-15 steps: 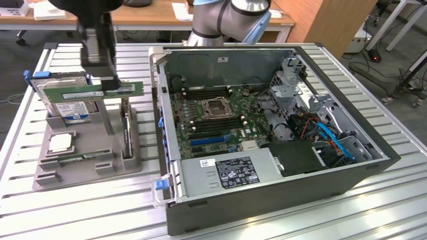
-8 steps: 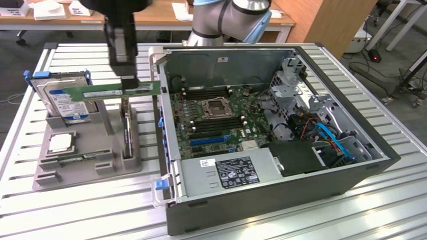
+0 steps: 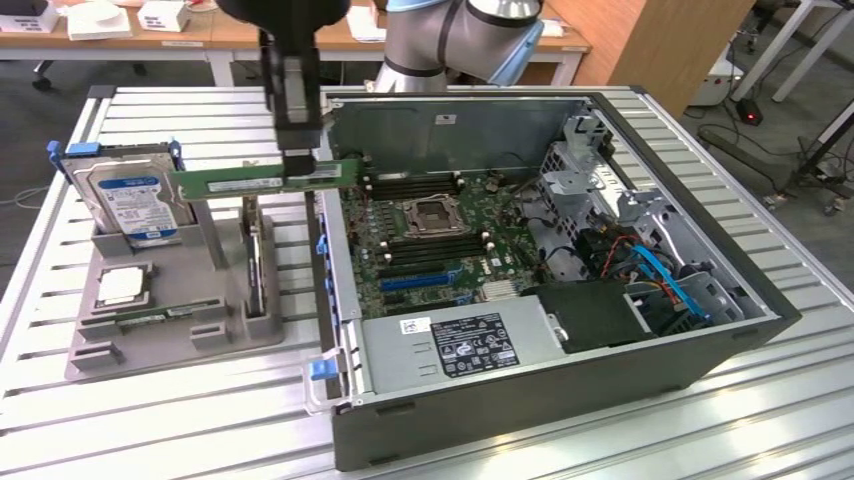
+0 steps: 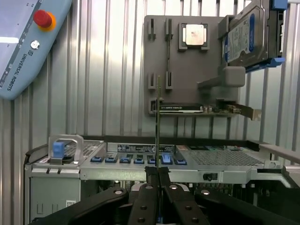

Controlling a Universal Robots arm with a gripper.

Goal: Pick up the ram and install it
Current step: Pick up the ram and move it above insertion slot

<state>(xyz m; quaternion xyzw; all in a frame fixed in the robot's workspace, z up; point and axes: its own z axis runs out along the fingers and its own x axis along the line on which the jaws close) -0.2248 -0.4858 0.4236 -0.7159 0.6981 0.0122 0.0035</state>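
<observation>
- A metal slatted counter carries an open computer case lying on its side, with a grey parts holder just beside it on the exterior view's left.
- The robot arm's gripper hangs over the border between the holder and the case. Its fingers are pinched narrow on the ram.
- The ram, a long thin green stick, is held level in the air, clear of the holder. The gripper clamps it near its middle, a little to the exterior view's right, by the case wall.
- In the wrist view the ram is seen edge-on as a thin line rising from between the closed black fingers.
- Inside the case lie the green motherboard and a grey power supply.
- On the holder a silver, blue-labelled hard drive stands on edge, a square processor chip lies flat, and a dark expansion card sits in a slot.
</observation>
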